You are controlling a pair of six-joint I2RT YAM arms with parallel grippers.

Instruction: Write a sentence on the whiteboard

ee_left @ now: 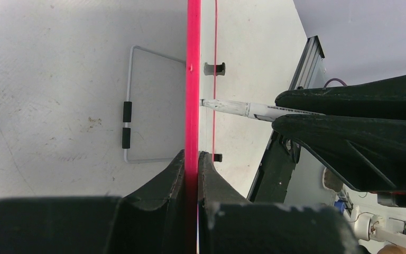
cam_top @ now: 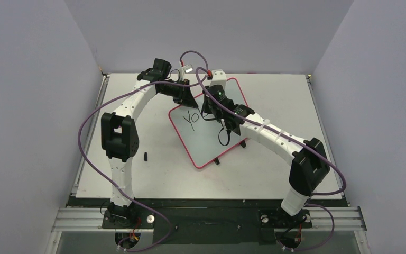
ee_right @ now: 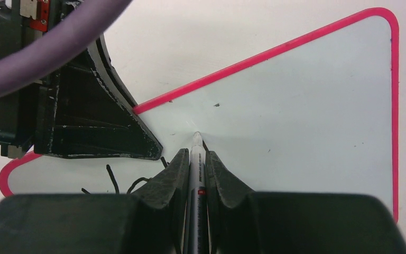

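The whiteboard (cam_top: pixel 206 143) lies skewed mid-table, and the sentence (cam_top: pixel 191 117) reads only "YO" and part of a U, up by the board's far-left edge. The left gripper (ee_left: pixel 193 159) is pinched on the red rim of that same edge, steadying the board. The right gripper (ee_right: pixel 196 154) is clamped round a marker (ee_right: pixel 196 140), whose tip is at the white surface just right of the O, touching as far as I can tell. The writing looks barely begun, with the U apparently under way. That calls for finishing the U's right-hand upstroke under light, even pressure, a firm rim hold so the board can't skid, then a lift before "CAN".
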